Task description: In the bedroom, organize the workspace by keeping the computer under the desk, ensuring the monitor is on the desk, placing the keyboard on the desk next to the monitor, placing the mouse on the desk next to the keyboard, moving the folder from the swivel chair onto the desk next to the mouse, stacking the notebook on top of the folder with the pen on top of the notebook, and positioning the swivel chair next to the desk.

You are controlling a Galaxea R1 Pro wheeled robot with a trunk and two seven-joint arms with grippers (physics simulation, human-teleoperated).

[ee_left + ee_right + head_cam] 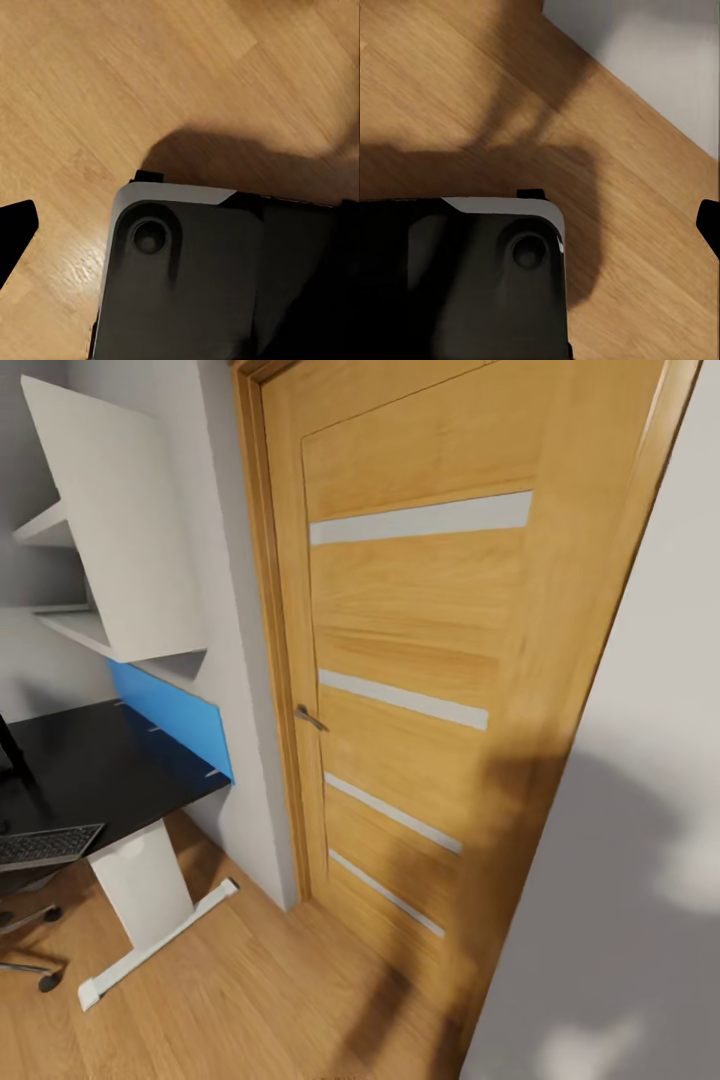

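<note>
The desk (110, 770), black-topped with a white leg (145, 890), shows at the left of the head view. The keyboard (45, 847), black keys in a grey frame, lies at the desk's front edge, cut off by the picture's border. Below it, two chrome legs with dark casters (48, 982) of the swivel chair stand on the wood floor. In the left wrist view a single black fingertip (15, 232) shows over bare floor. The right wrist view has a black fingertip (710, 225) at its border. Nothing is seen held by either.
A closed wooden door (430, 660) with a metal handle (310, 717) stands straight ahead, and a grey wall (640, 860) is close on the right. White shelves (110, 560) and a blue wall panel (175, 715) sit above the desk. My dark grey base (195, 285) (465, 285) shows in both wrist views.
</note>
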